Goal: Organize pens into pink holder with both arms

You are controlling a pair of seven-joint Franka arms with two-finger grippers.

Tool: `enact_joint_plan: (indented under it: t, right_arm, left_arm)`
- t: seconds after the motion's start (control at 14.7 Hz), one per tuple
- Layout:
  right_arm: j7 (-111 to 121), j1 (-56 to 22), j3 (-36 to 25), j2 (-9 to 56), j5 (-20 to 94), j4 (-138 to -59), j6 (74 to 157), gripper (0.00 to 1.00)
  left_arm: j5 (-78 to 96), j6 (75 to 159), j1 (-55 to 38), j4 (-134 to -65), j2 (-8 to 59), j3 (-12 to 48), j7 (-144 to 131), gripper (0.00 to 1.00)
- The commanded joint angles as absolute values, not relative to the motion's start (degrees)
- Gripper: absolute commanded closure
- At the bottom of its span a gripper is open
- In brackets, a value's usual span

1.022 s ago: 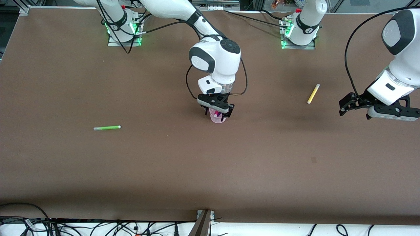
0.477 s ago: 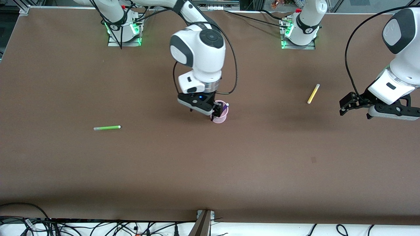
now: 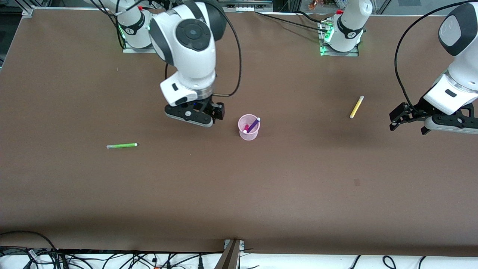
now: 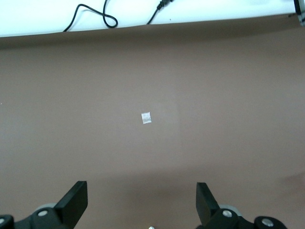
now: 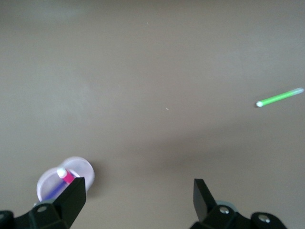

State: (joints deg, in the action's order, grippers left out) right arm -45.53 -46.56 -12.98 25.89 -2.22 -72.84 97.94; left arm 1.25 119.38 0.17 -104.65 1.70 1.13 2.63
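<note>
The pink holder (image 3: 249, 131) stands upright mid-table with a magenta pen (image 3: 245, 129) and a purple pen (image 3: 254, 124) leaning inside it. My right gripper (image 3: 217, 112) hangs open and empty beside the holder, toward the right arm's end. In the right wrist view one of its fingers (image 5: 74, 194) partly covers the holder (image 5: 78, 168). The green pen (image 3: 121, 145) lies flat toward the right arm's end, also seen as the green pen (image 5: 280, 97). The yellow pen (image 3: 356, 107) lies toward the left arm's end. My left gripper (image 3: 394, 120) hovers open and empty past it, over bare table (image 4: 141, 200).
The brown table (image 3: 239, 194) is bare apart from a small pale scrap (image 4: 146, 117) below my left gripper. Cables (image 3: 112, 259) run along the table's edge nearest the front camera. Both arm bases stand at the edge farthest from that camera.
My right gripper has lifted off the holder and swung toward the right arm's end, leaving the purple pen in the holder. The left arm has barely shifted.
</note>
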Motion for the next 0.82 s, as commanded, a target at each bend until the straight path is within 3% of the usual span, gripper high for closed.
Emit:
enact_joint_plan:
  t: [0.0,0.2,0.34,0.75]
  right_arm:
    - [-32.66,-46.14,-16.42,19.00,1.83,-77.43,92.66,0.00]
    - [-25.16,-43.70,-18.64,13.29,3.87,-81.28,89.04,0.00]
    - [-20.77,-39.92,-17.32,6.01,3.87,-88.64,88.95,0.00]
    - [-12.59,-16.56,-2.91,-9.03,2.99,-100.79,86.39,0.00]
  left_arm:
    - [1.93,119.80,0.62,-103.98,0.88,1.67,-0.87,0.00]
    - [1.93,115.59,0.53,-102.13,1.05,2.20,-1.84,0.00]
    - [1.93,115.14,0.61,-101.52,1.23,2.20,-1.58,0.00]
    - [1.93,115.05,0.44,-100.90,1.23,2.46,-1.67,0.00]
